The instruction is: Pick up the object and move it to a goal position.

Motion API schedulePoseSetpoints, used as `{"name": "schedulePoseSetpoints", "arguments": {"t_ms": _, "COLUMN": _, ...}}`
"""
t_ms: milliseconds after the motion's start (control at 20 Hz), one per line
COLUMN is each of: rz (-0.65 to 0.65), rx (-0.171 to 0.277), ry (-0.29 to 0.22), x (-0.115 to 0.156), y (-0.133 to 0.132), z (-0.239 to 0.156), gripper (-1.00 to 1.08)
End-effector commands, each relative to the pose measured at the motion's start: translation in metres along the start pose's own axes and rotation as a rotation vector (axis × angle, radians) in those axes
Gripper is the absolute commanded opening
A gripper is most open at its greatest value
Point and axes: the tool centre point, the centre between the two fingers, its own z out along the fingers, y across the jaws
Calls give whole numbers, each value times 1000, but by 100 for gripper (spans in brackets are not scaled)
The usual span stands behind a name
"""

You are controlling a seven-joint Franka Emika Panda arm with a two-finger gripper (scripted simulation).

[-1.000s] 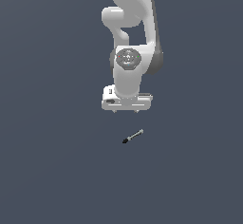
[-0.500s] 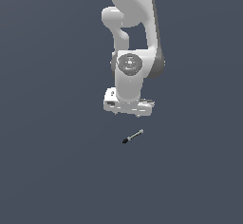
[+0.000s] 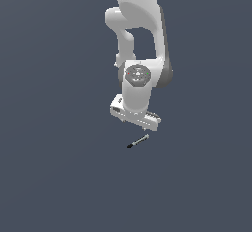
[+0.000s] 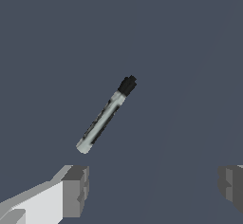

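A tiny pen-like rod, the object [image 3: 138,141], lies flat on a plain dark blue-grey surface [image 3: 54,177]. It has a light grey shaft and a short black tip. In the exterior view it sits a little below the middle, slanted, with the black tip at its lower end toward the exterior view's left and the grey end raised toward the exterior view's right. Nothing touches it.

In the wrist view the object [image 4: 106,114] appears much larger, a slim grey shaft with dark streaks along it and a black cap at 1 end. It lies apart from both fingers [image 4: 76,191], ahead of the space between them and nearer the 1 attached to the pale body.

The gripper [image 3: 143,126] hangs just above the object in the exterior view, close but not in contact. Its white body is tilted, lower on the exterior view's right. The wrist view shows the 2 grey fingers spread wide, with bare surface between them and nothing held.

Above the gripper rises 1 white robot arm [image 3: 140,34], with a round joint bearing a grey disc, and it runs out of the top of the exterior view.
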Motion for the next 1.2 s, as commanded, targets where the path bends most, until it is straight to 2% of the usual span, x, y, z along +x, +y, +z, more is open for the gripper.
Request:
{"name": "schedulePoseSetpoints", "arguments": {"t_ms": 0, "rz": 68, "rx": 3, "ry": 5, "x": 3, "y": -4, "z": 5, "gripper": 100}}
{"name": "schedulePoseSetpoints", "arguments": {"t_ms": 700, "rz": 432, "rx": 18, "ry": 33, "x": 21, "y": -27, "z": 32, "gripper": 100}}
{"name": "schedulePoseSetpoints", "arguments": {"t_ms": 1150, "rz": 582, "rx": 26, "ry": 47, "x": 27, "y": -36, "z": 44, "gripper": 100}}
